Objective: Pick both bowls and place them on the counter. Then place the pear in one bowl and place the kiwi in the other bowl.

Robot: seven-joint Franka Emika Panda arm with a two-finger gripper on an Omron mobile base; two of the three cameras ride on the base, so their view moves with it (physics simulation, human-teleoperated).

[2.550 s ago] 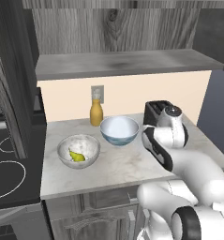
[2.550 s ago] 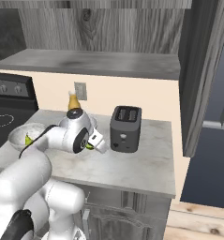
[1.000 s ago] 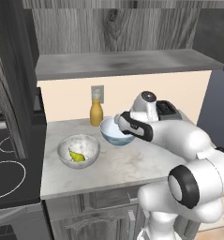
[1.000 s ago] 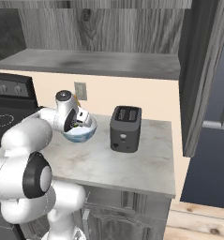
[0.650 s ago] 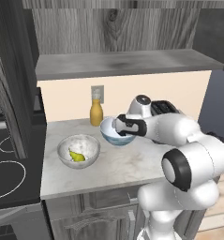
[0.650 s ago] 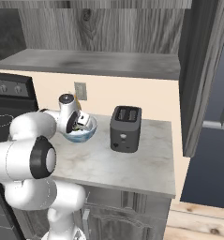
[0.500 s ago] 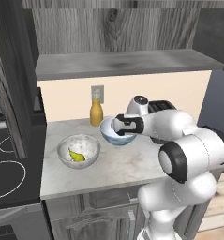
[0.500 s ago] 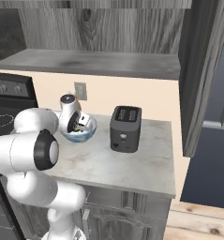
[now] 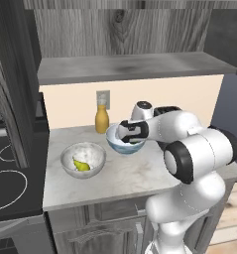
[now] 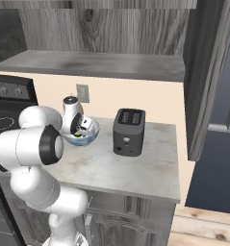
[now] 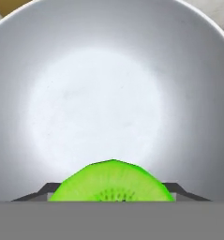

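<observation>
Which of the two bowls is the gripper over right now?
The blue-patterned bowl beside the orange bottle; the gripper holds the kiwi over it. The marbled bowl holds the pear.

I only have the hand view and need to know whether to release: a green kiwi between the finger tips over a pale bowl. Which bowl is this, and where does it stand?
Observer: It is the blue-patterned bowl, standing on the counter left of the toaster.
Operator: Is the pear sorted?
Observer: Yes, the pear lies in the marbled bowl, nearer the stove.
Operator: How high is the gripper?
Observer: The gripper is down inside the rim, with the kiwi between its jaws.
</observation>
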